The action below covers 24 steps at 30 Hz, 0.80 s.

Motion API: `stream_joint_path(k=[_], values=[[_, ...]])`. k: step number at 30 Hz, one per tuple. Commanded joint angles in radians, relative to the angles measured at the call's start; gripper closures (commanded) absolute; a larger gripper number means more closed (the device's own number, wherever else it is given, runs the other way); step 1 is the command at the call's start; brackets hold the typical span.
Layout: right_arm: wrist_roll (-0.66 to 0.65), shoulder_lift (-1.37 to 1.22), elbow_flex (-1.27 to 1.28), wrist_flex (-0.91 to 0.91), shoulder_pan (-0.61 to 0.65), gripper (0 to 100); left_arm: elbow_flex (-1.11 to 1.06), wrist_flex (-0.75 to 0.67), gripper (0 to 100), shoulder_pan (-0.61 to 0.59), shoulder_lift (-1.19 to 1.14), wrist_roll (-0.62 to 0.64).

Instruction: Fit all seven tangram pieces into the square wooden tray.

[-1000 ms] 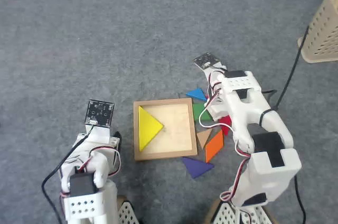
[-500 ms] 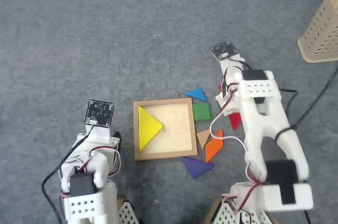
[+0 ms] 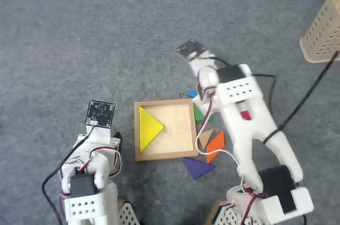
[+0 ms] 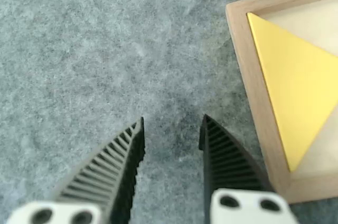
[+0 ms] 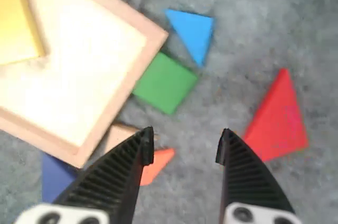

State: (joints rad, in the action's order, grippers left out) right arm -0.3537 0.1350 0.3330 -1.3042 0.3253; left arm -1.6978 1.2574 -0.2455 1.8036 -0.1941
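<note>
right pincer (image 5: 186,131) over fuzzy carpet (image 5: 259,28)

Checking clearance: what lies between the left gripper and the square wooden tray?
Left wrist view: only bare grey carpet separates left gripper from square wooden tray.

Green square (image 3: 198,113) partly under right arm (image 3: 249,124)

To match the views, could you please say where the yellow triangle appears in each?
High view: yellow triangle in the tray, left side.
Left wrist view: yellow triangle in a tray corner.
Right wrist view: yellow triangle in the tray, opposite the green square.
Shared landmark: the tray.
</note>
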Motion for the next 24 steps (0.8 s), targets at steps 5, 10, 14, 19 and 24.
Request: stream_joint_path(k=[5, 10, 14, 19, 24], values=[[-0.035, -0.065, -0.097, 0.018, -0.254, 75.8, 0.012, 0.005, 83, 0.002, 0.006, -0.005], [-0.043, -0.191, -0.097, 0.084, -0.297, 66.4, 0.012, 0.005, 83, 0.002, 0.006, -0.005], [-0.043, -0.26, -0.097, 0.142, -0.329, 66.4, 0.012, 0.005, 83, 0.002, 0.006, -0.005], [-0.044, -0.311, -0.097, 0.154, -0.335, 66.3, 0.012, 0.005, 83, 0.002, 0.006, -0.005], [-0.044, -0.363, -0.097, 0.173, -0.332, 66.3, 0.012, 0.005, 83, 0.002, 0.006, -0.005]])
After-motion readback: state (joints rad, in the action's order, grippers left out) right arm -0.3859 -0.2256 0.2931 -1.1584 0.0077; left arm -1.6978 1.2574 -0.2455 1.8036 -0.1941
